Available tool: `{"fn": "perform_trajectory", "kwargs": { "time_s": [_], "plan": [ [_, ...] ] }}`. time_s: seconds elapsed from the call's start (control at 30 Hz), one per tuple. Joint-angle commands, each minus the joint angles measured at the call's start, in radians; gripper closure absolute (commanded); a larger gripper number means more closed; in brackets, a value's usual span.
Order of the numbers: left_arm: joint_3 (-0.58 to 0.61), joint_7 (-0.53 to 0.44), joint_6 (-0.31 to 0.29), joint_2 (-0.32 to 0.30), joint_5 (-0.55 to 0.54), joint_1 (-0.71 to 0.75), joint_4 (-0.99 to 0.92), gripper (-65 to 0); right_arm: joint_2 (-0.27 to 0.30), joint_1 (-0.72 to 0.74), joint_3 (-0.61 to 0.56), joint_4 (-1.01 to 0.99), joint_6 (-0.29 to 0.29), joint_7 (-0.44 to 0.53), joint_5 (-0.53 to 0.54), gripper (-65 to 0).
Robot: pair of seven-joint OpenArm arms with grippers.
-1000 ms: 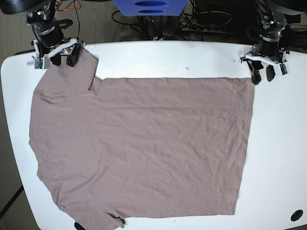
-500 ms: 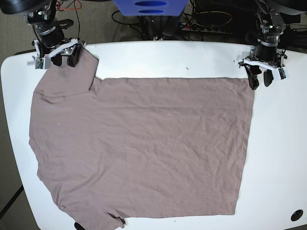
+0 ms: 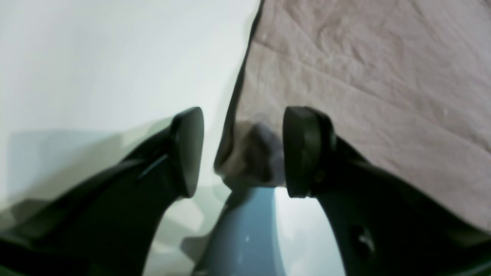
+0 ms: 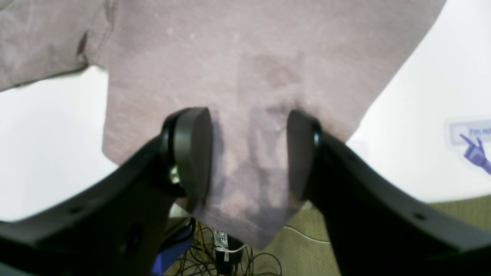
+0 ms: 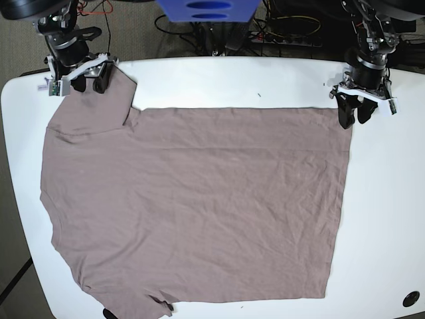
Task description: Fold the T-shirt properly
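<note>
T-shirt (image 5: 199,199): thin mauve cotton, wrinkled, flat | table (image 5: 385,212): smooth white

Robotics lab bench. White table (image 5: 199,80) with two mounted arms; cable tangle (image 5: 285,30) on carpet (far side).

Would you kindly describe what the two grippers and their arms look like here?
Both the left gripper and right gripper have black jaws ending in flat oval pads, mounted on white brackets carrying small green boards. The arms above are dark metal with black cabling.
</note>
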Motion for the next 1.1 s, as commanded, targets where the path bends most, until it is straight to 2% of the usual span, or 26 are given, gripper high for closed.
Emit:
{"fn": "perform_trajectory", "kwargs": {
  "time_s": [0.0, 0.2, 0.47, 0.73, 1.07],
  "plan": [
    [-0.013, 0.030, -0.017, -0.002, -0.038, 0.001, 0.008, -29.9, 0.006, -0.008, 0.007, 0.011, 0.006, 0.003, 0.003, -31.2],
    [-0.048, 0.052, -0.032, -0.001, -0.055, -0.009, 0.002, -30.1, 0.008, -0.008, 0.008, 0.010, 0.006, 0.008, 0.002, -31.2],
    [-0.047, 0.036, -0.014, 0.002, 0.002, -0.008, -0.016, -30.4, 0.010, -0.008, 0.009, 0.012, 0.006, 0.009, 0.000, -31.2],
    [0.047, -0.037, 0.039, -0.002, 0.079, 0.020, -0.003, -30.4, 0.008, -0.006, 0.005, 0.017, 0.007, 0.005, -0.003, -31.2],
    [0.098, -0.063, 0.035, -0.001, 0.082, 0.031, -0.027, -30.8, 0.008, -0.003, 0.002, 0.011, 0.006, 0.006, -0.003, -31.4]
  ]
}}
